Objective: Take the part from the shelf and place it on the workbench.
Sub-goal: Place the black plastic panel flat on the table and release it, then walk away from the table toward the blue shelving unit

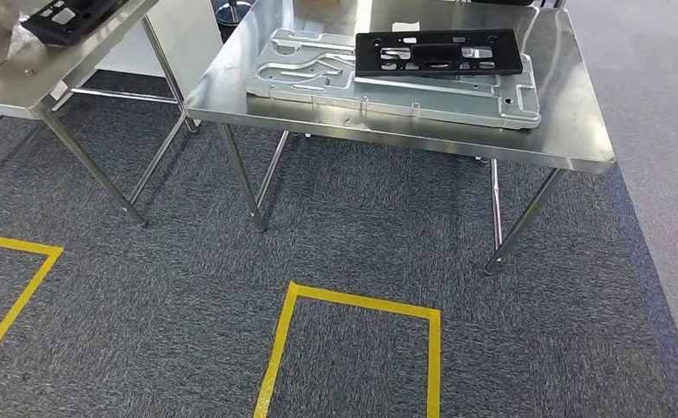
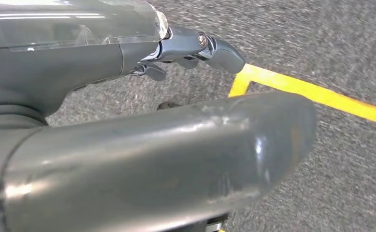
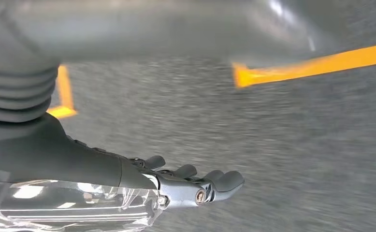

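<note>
resting black part [image 1: 440, 52] on workbench [image 1: 571, 131], hands empty

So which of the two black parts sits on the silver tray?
The black part on the nearer steel table, lying atop the silver tray; the other black part lies on the left table.

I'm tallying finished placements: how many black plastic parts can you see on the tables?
2. One black part lies on the metal tray on the middle table; another black part sits on the left table, cut off by the picture edge. More may lie out of view.

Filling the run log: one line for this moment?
left hand empty, over carpet | right hand empty, over carpet | black part on metal plate, steel workbench
</note>
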Tool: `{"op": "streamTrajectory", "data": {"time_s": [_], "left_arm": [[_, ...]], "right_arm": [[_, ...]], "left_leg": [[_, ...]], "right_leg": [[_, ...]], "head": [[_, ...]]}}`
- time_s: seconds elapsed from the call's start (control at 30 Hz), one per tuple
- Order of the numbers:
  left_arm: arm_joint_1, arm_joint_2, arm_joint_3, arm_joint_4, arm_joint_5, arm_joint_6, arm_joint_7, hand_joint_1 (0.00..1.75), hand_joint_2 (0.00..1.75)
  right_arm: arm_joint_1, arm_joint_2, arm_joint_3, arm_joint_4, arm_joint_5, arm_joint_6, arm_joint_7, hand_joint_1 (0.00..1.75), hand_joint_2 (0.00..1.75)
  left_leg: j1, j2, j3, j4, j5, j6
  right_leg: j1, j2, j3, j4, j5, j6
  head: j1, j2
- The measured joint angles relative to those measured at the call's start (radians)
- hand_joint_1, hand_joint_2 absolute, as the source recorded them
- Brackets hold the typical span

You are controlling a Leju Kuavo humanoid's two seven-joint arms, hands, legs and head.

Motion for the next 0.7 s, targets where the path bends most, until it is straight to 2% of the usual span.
{"op": "streamTrajectory", "data": {"time_s": [0.03, 0.1, 0.13, 0.17, 0.2, 0.23, 0.3, 0.33, 0.37, 0.4, 0.43, 0.5, 0.57, 0.6, 0.63, 0.67, 0.7], "left_arm": [[0.000, 0.000, 0.002, 0.000, 0.000, 0.000, 0.000, 0.00, 0.00], [-0.001, 0.000, 0.007, 0.000, 0.000, 0.003, 0.007, 0.00, 0.00], [0.001, 0.000, 0.010, 0.000, 0.000, 0.006, 0.014, 0.00, 0.00], [0.003, 0.000, 0.013, 0.000, 0.000, 0.009, 0.021, 0.00, 0.00], [0.005, 0.001, 0.016, 0.000, 0.000, 0.012, 0.028, 0.00, 0.00], [0.006, 0.002, 0.017, 0.000, 0.000, 0.014, 0.033, 0.00, 0.00], [0.004, 0.003, 0.018, 0.000, 0.000, 0.015, 0.038, 0.00, 0.00], [0.003, 0.003, 0.019, 0.000, 0.000, 0.016, 0.041, 0.00, 0.00], [0.003, 0.003, 0.020, 0.000, 0.000, 0.016, 0.045, 0.00, 0.00], [0.004, 0.004, 0.022, 0.000, 0.000, 0.017, 0.049, 0.00, 0.00], [0.006, 0.004, 0.024, 0.000, 0.000, 0.017, 0.052, 0.00, 0.00], [0.007, 0.004, 0.026, 0.000, 0.000, 0.016, 0.056, 0.00, 0.00], [0.005, 0.004, 0.027, 0.000, 0.000, 0.016, 0.057, 0.00, 0.00], [0.004, 0.005, 0.028, 0.000, -0.001, 0.016, 0.056, 0.00, 0.00], [0.004, 0.005, 0.028, 0.000, -0.001, 0.016, 0.056, 0.00, 0.00], [0.004, 0.006, 0.029, 0.000, -0.002, 0.016, 0.056, 0.00, 0.00], [0.005, 0.006, 0.030, 0.000, -0.004, 0.016, 0.056, 0.00, 0.00]], "right_arm": [[-0.003, -0.002, -0.011, 0.017, 0.011, -0.006, 0.034, 0.00, 0.00], [-0.008, -0.004, -0.028, 0.048, 0.036, -0.017, 0.098, 0.00, 0.00], [-0.010, -0.004, -0.034, 0.062, 0.049, -0.020, 0.124, 0.00, 0.00], [-0.012, -0.005, -0.037, 0.074, 0.061, -0.022, 0.143, 0.00, 0.00], [-0.014, -0.005, -0.039, 0.084, 0.070, -0.024, 0.155, 0.00, 0.00], [-0.016, -0.005, -0.040, 0.093, 0.076, -0.024, 0.163, 0.00, 0.00], [-0.020, -0.005, -0.042, 0.106, 0.084, -0.025, 0.170, 0.00, 0.00], [-0.022, -0.005, -0.042, 0.112, 0.089, -0.024, 0.171, 0.00, 0.00], [-0.025, -0.005, -0.042, 0.116, 0.094, -0.023, 0.172, 0.00, 0.00], [-0.028, -0.006, -0.042, 0.119, 0.100, -0.020, 0.173, 0.00, 0.00], [-0.031, -0.006, -0.042, 0.121, 0.107, -0.017, 0.173, 0.00, 0.00], [-0.033, -0.008, -0.041, 0.125, 0.125, -0.008, 0.170, 0.00, 0.00], [-0.031, -0.009, -0.039, 0.131, 0.147, 0.003, 0.167, 0.00, 0.00], [-0.030, -0.009, -0.036, 0.134, 0.158, 0.008, 0.165, 0.00, 0.00], [-0.030, -0.009, -0.032, 0.137, 0.169, 0.014, 0.163, 0.00, 0.00], [-0.029, -0.009, -0.027, 0.140, 0.178, 0.019, 0.161, 0.00, 0.00], [-0.030, -0.009, -0.023, 0.142, 0.186, 0.023, 0.159, 0.00, 0.00]], "left_leg": [[0.002, 0.014, -0.025, 0.055, -0.033, -0.004], [0.005, 0.028, -0.085, 0.184, -0.091, -0.012], [0.006, 0.031, -0.099, 0.219, -0.098, -0.014], [0.007, 0.034, -0.095, 0.216, -0.085, -0.015], [0.007, 0.039, -0.072, 0.174, -0.057, -0.013], [0.006, 0.053, -0.035, 0.103, -0.020, -0.010], [-0.001, 0.091, 0.025, -0.021, 0.022, 0.002], [-0.005, 0.103, 0.037, -0.052, 0.029, 0.008], [-0.009, 0.102, 0.036, -0.060, 0.027, 0.014], [-0.008, 0.091, 0.033, -0.061, 0.031, 0.019], [-0.006, 0.083, 0.033, -0.065, 0.036, 0.025], [0.000, 0.064, 0.033, -0.074, 0.048, 0.039], [0.001, 0.045, 0.027, -0.076, 0.057, 0.050], [0.000, 0.033, 0.023, -0.076, 0.059, 0.052], [-0.002, 0.021, 0.020, -0.075, 0.061, 0.053], [-0.003, 0.008, 0.018, -0.074, 0.062, 0.054], [-0.003, -0.005, 0.018, -0.072, 0.062, 0.053]], "right_leg": [[0.001, -0.011, -0.002, -0.001, 0.002, -0.005], [0.005, -0.033, -0.008, 0.000, 0.003, -0.008], [0.006, -0.045, -0.009, 0.001, 0.003, -0.009], [0.007, -0.056, -0.010, 0.001, 0.003, -0.009], [0.008, -0.066, -0.009, 0.002, 0.003, -0.008], [0.008, -0.076, -0.007, 0.002, 0.002, -0.007], [0.013, -0.093, -0.005, 0.004, 0.000, 0.000], [0.015, -0.101, -0.004, 0.005, 0.000, 0.005], [0.016, -0.109, -0.003, 0.004, 0.000, 0.011], [0.016, -0.116, -0.001, 0.003, 0.001, 0.016], [0.014, -0.116, 0.000, 0.004, -0.001, 0.022], [0.011, -0.078, -0.014, 0.039, -0.033, 0.033], [0.008, -0.027, -0.066, 0.155, -0.104, 0.037], [0.007, -0.016, -0.099, 0.224, -0.135, 0.038], [0.007, -0.012, -0.124, 0.276, -0.151, 0.038], [0.007, -0.010, -0.133, 0.294, -0.146, 0.038], [0.007, -0.007, -0.123, 0.271, -0.121, 0.036]], "head": [[-0.003, 0.000], [-0.005, 0.000], [-0.005, 0.000], [-0.005, 0.000], [-0.005, 0.000], [-0.006, 0.000], [-0.005, 0.000], [-0.005, 0.000], [-0.004, 0.000], [-0.003, 0.000], [-0.003, 0.000], [0.001, 0.000], [0.006, 0.000], [0.007, 0.000], [0.006, 0.000], [0.006, 0.000], [0.006, 0.000]]}}
